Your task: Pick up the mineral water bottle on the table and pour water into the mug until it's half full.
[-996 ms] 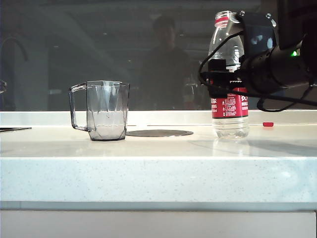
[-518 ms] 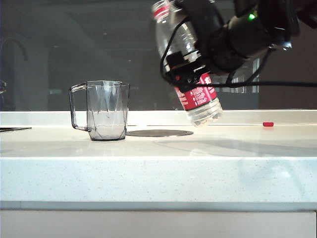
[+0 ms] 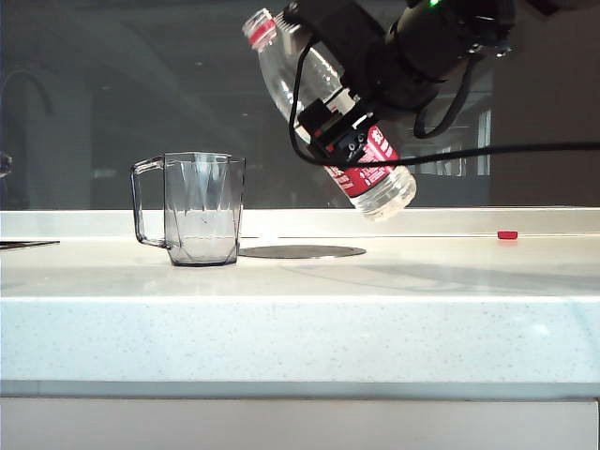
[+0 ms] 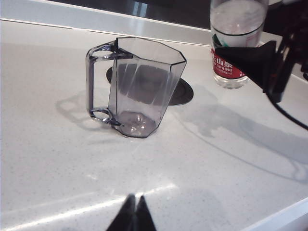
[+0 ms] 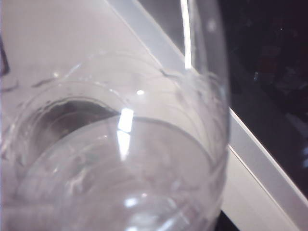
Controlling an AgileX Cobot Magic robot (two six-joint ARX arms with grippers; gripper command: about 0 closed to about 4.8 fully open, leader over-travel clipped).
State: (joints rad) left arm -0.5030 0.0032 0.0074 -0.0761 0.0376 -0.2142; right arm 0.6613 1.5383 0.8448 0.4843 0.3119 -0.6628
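Exterior view, near to far: tabletop (image 3: 300, 328) front edge, then mug (image 3: 202, 208) left of centre, upright, looks empty. Mineral water bottle (image 3: 330, 114) upper centre, airborne, tilted, uncapped mouth toward mug but short of rim. Right gripper (image 3: 342, 131) fingers clamp labelled middle: sensible hold, thin plastic likely dents, slick. Water (image 5: 120, 178) low inside. Left gripper (image 4: 132, 216) fingers pinched together, empty, near tabletop.

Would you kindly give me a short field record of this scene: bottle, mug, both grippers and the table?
bottle: mineral water bottle off the table, tilted, mouth toward the mug
mug: mug upright, handle away from the bottle, no water seen inside
right gripper: right gripper clamped around the bottle
left gripper: left gripper low over the table, fingers together
table: table carries a red cap
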